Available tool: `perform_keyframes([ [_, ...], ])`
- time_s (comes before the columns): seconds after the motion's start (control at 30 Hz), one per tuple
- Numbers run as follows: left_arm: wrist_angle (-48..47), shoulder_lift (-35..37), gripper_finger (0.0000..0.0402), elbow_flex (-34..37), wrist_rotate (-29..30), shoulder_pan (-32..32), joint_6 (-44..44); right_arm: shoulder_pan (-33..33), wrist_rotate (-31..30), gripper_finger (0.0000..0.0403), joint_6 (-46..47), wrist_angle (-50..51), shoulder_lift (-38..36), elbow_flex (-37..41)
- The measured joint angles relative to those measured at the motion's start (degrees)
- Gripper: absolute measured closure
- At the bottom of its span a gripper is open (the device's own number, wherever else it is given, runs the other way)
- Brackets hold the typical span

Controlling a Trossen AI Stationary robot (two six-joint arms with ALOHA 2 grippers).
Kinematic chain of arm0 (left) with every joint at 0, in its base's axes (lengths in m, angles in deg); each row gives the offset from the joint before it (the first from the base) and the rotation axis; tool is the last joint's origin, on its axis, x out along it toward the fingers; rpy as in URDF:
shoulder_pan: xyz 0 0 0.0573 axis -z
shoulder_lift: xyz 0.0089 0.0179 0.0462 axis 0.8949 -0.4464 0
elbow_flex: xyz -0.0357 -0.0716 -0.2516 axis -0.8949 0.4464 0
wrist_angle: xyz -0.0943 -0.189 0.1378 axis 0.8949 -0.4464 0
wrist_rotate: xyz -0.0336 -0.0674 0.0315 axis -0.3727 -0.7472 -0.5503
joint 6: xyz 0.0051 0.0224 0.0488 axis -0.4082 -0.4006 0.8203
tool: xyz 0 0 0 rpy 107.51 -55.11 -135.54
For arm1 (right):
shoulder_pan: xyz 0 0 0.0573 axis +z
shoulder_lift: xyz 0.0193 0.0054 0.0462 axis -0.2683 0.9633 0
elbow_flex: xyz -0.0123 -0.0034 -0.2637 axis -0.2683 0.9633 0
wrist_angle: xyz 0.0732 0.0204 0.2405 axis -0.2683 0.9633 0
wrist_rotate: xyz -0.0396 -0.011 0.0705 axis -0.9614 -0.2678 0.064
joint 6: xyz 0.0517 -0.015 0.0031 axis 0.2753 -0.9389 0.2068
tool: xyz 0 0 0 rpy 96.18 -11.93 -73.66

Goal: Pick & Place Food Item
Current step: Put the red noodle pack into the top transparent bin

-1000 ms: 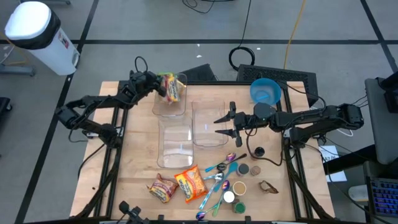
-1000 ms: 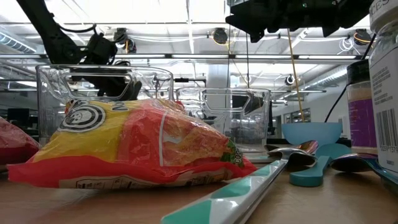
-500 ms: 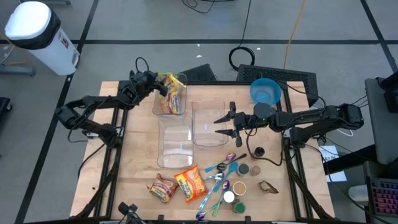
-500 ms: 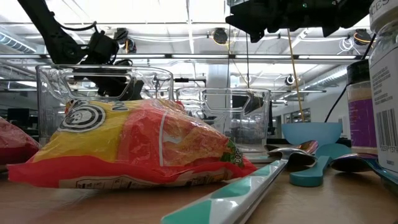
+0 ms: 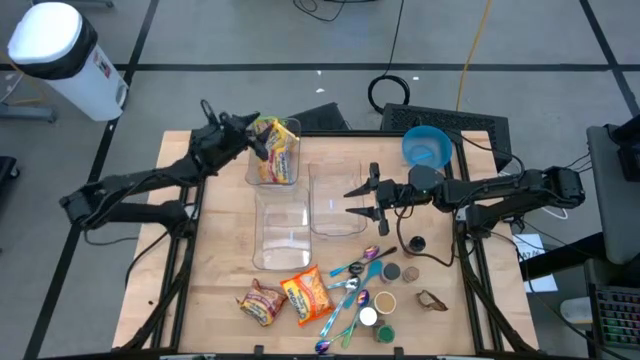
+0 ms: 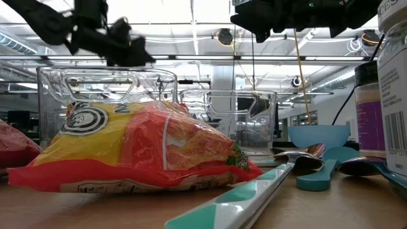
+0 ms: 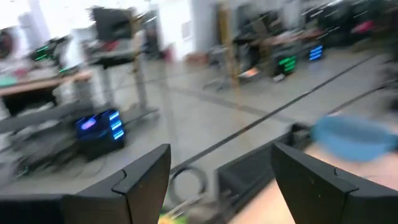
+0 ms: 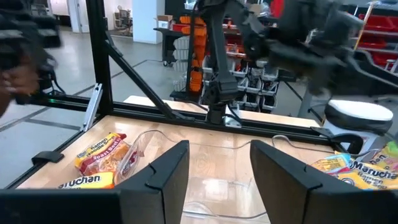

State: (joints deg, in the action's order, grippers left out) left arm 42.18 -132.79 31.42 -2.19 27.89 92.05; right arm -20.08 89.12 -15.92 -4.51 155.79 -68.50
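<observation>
A yellow-and-red noodle packet (image 5: 276, 150) lies inside the far clear container (image 5: 272, 178); it also shows in the right wrist view (image 8: 367, 168). My left gripper (image 5: 250, 138) is open and empty just left of that container's rim, its fingers wide apart in the left wrist view (image 7: 221, 155). It hangs above the containers in the low view (image 6: 130, 51). My right gripper (image 5: 352, 200) is open and empty above the right clear container (image 5: 335, 215). Two more noodle packets (image 5: 308, 293) (image 5: 262, 302) lie flat on the table near the front edge.
A third clear container (image 5: 280, 240) stands in front of the far one. Spoons (image 5: 352, 285), small jars (image 5: 385, 300) and lids lie at the front right. A blue bowl (image 5: 427, 147) sits at the far right. The front packet (image 6: 146, 149) fills the low view.
The noodle packet has dropped from my left gripper and stands lower, inside the far container. My left gripper has let go of it, risen and drawn back toward the table's left edge, tipping up toward level. My right arm has kept still.
</observation>
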Motion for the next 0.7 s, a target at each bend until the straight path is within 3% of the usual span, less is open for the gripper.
perform_keyframes([
  [0.13,-1.7,5.6,0.0121,0.0,-5.6,4.5,-2.8,0.1,-0.8,0.0221,-0.7,-0.1,0.0,0.0],
  [0.3,-4.8,11.7,0.0119,0.0,-19.0,10.5,-10.1,0.2,-0.6,0.0209,2.5,0.3,0.0,0.0],
  [0.37,-8.0,14.6,0.0119,-0.8,-25.2,14.7,-12.9,0.6,-0.6,0.0209,3.5,1.2,0.0,0.0],
  [0.43,-14.1,16.7,0.0119,-2.8,-27.0,20.9,-13.4,1.3,-0.6,0.0209,3.6,1.8,0.0,0.0],
  [0.57,-33.2,17.7,0.0119,-9.5,-17.1,36.4,-14.6,3.6,-0.6,0.0210,3.3,1.6,0.0,0.0],
  [0.7,-57.6,15.4,0.0119,-18.5,-3.1,49.3,-30.0,6.4,-0.6,0.0207,2.7,-0.1,-0.3,0.0],
])
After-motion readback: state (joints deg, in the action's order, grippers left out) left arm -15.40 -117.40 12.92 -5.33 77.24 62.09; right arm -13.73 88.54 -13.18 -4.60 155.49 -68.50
